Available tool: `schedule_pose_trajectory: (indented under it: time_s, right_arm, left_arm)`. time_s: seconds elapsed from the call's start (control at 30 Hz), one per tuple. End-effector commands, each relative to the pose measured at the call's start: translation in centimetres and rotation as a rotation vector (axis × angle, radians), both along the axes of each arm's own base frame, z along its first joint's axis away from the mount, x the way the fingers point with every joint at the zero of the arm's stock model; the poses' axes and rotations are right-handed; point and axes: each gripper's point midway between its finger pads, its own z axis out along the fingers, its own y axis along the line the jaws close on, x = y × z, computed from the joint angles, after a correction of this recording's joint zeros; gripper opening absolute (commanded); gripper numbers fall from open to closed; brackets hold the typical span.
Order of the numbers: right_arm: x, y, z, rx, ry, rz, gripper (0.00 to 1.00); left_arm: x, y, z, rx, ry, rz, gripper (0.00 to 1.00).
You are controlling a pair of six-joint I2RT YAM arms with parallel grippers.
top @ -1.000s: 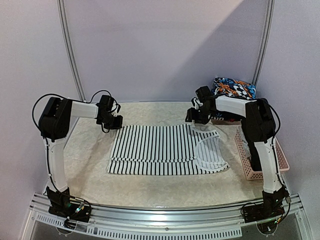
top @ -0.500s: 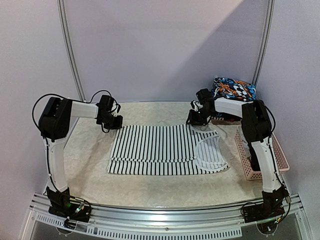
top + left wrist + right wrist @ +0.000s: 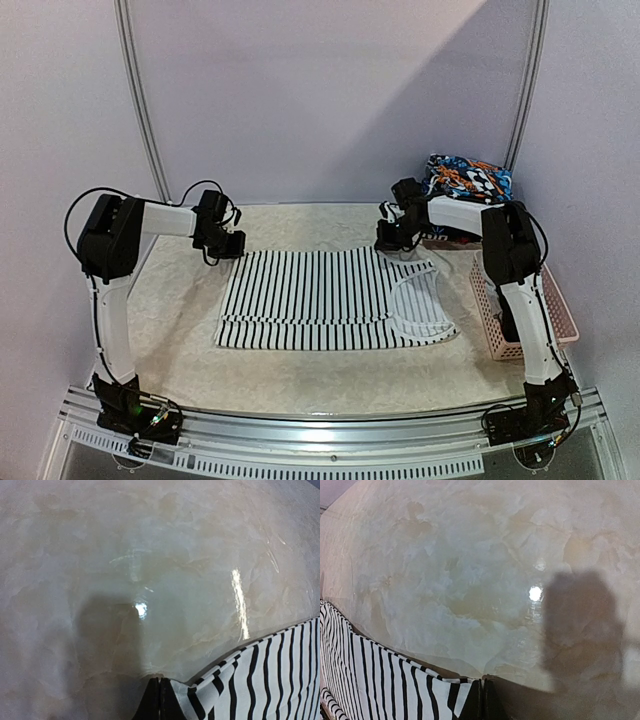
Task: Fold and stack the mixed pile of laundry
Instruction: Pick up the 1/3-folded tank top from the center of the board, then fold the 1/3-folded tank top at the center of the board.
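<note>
marbled tabletop [image 3: 300,375] carries the striped top [image 3: 320,300] flat, long axis running from left gripper [image 3: 228,250] to right gripper [image 3: 392,240], neckline apparently toward the right one; both jaws pinch its far edge.

Both arms reach far forward, wrists low. The left gripper [image 3: 228,247] and right gripper [image 3: 390,241] have their jaws closed, seemingly pinching the striped shirt [image 3: 310,300].

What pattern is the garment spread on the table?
The garment is black-and-white striped, clearest in the top external view.
</note>
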Motion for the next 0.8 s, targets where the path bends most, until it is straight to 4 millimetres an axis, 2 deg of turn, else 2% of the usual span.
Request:
schedule_pose_trajectory:
  time_s: [0.0,0.17,0.37,0.53,0.77]
  right_arm:
    - [-0.2,-0.3,-1.4,-0.019,0.025,0.01,0.0]
    - [-0.2,-0.4,0.1,-0.022,-0.003,0.024,0.0]
    - [0.0,-0.3,1.8,-0.02,-0.037,0.038,0.0]
    - [-0.2,-0.3,2.4,-0.014,-0.044,0.045,0.0]
    - [-0.6,-0.5,3.4,-0.019,-0.065,0.052,0.0]
  left_arm:
    - [-0.2,-0.8,0.8,-0.005,-0.007,-0.028,0.0]
    - [-0.3,-0.9,0.9,-0.017,-0.005,-0.029,0.0]
    - [-0.1,-1.3,1.9,-0.036,-0.024,-0.034,0.0]
    - [0.0,-1.2,3.0,-0.037,-0.041,-0.031,0.0]
    - [-0.3,-1.2,3.4,-0.04,-0.043,-0.029,0.0]
